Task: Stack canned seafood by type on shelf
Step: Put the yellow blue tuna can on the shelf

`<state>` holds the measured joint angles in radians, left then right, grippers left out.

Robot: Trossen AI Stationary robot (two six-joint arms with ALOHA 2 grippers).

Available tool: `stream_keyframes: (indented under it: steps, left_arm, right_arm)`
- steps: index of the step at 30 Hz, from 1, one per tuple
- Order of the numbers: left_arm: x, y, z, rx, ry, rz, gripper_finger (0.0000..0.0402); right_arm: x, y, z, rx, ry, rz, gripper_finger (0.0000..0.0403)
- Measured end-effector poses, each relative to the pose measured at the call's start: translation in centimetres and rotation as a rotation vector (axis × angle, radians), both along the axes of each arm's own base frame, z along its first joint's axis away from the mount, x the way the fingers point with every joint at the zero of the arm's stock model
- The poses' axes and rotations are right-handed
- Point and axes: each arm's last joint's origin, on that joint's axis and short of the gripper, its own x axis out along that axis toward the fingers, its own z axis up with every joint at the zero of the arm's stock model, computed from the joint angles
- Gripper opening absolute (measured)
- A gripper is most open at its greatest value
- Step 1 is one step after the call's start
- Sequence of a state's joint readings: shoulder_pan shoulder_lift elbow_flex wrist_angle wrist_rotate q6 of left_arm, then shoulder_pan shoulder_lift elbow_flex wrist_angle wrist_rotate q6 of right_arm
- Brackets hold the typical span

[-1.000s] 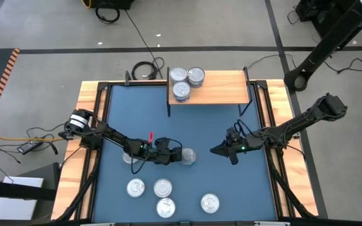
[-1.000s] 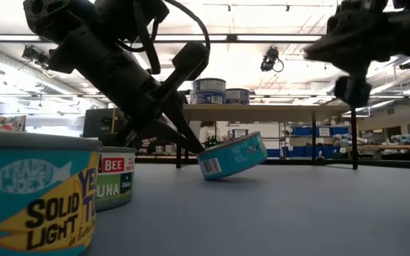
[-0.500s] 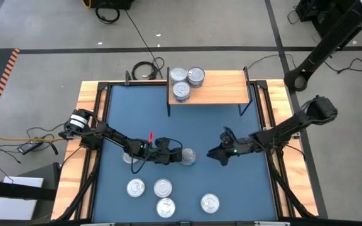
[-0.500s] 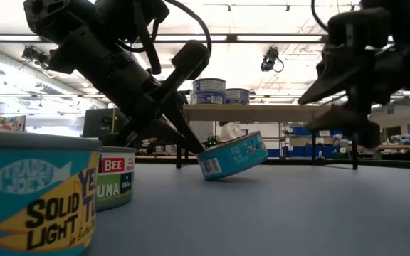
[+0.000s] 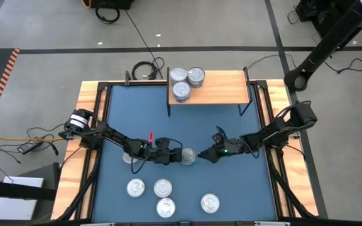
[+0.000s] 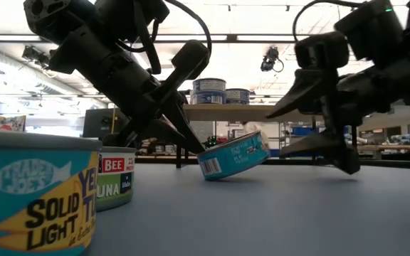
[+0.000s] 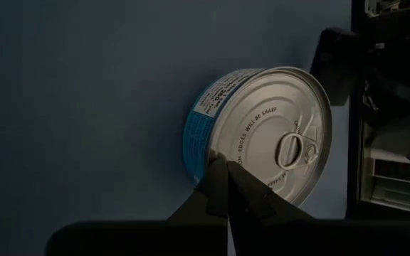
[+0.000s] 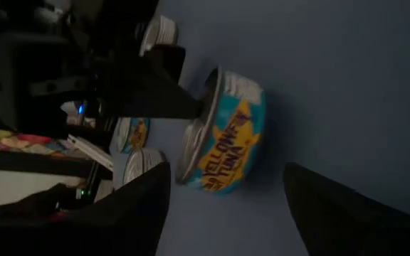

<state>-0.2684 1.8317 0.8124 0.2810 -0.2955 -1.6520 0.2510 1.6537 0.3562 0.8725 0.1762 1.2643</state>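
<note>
The left tool (image 5: pixel 176 156), fingers pressed together, is propping a teal-labelled tuna can (image 5: pixel 188 156) tilted on its edge on the blue surface (image 5: pixel 219 125). The right tool (image 5: pixel 207 154), fingers spread wide, is hovering just beside it. Three cans (image 5: pixel 185 81) are sitting on the shelf (image 5: pixel 222 88).

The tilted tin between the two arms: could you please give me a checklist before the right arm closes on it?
1. Tilted tin propped on one edge: ok.
2. Left pincer shut, tips pressed to the tin's lowered lid edge: ok.
3. Right pincer open: ok.
4. Right fingers either side of the tin: not ok, still short of it.
5. Shelf has free board beside its three tins: ok.
6. Tin type matches a shelf stack: cannot tell.
</note>
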Motion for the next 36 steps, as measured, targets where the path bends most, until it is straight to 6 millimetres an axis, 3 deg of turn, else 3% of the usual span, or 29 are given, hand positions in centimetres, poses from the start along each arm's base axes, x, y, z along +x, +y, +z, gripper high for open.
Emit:
stream_keyframes:
  steps: [8, 12, 22, 27, 36]
  left_arm:
    - [0.0, 0.0, 0.0, 0.0, -0.003, -0.002, 0.0]
    - [0.1, 0.0, -0.1, 0.006, -0.001, -0.02, 0.0]
    - [0.0, 0.0, -0.1, 0.01, -0.002, -0.021, 0.0]
    - [0.1, 0.0, 0.0, 0.014, -0.008, -0.021, 0.0]
    - [0.2, -0.1, 0.1, 0.021, -0.029, -0.021, 0.0]
  right_arm:
    - [3.2, 0.1, -0.4, 0.035, -0.022, 0.055, 0.0274]
    - [3.9, -0.3, -0.1, 0.042, -0.04, 0.045, 0.0269]
    - [4.0, -0.9, -0.3, 0.02, -0.033, 0.021, 0.0249]
    - [4.1, -0.8, 0.3, -0.131, -0.11, 0.112, 0.0248]
    - [4.1, -2.0, 0.4, -0.073, -0.11, 0.232, 0.0243]
